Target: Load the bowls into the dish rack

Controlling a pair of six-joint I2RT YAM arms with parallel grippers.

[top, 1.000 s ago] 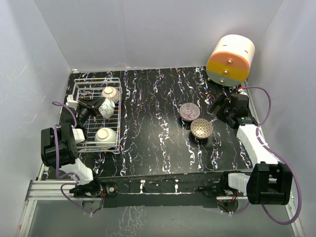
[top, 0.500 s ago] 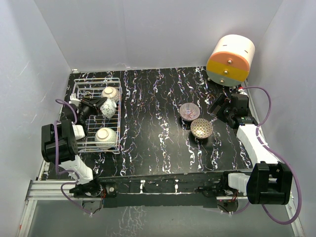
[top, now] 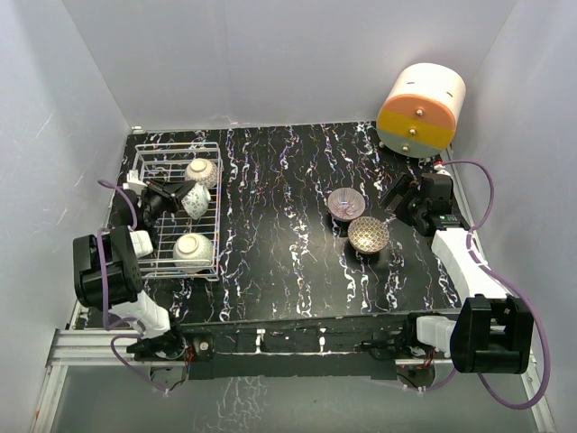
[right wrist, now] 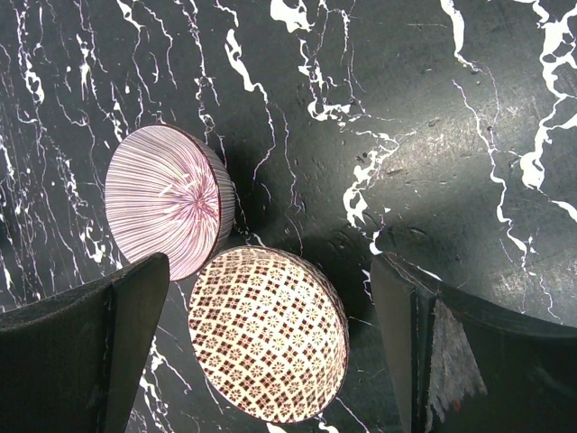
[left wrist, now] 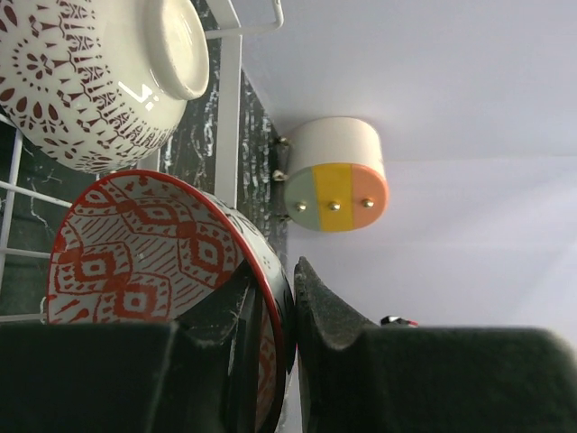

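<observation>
The white wire dish rack stands at the far left. My left gripper is over it, shut on the rim of the red-patterned bowl, which is tilted on its side; the left wrist view shows the rim pinched between the fingers. Two more bowls lie in the rack, one at the far end and one at the near end. The purple-grey bowl and the brown-gold bowl sit on the table, touching. My right gripper is open just right of them, above the brown-gold bowl.
The large cream-orange-yellow cylinder stands at the far right corner. White walls close the table on three sides. The table top is black marble-patterned.
My left arm has shifted a little over the rack, and the red bowl in its jaws has moved slightly with it. The right arm and the two table bowls have not moved.
</observation>
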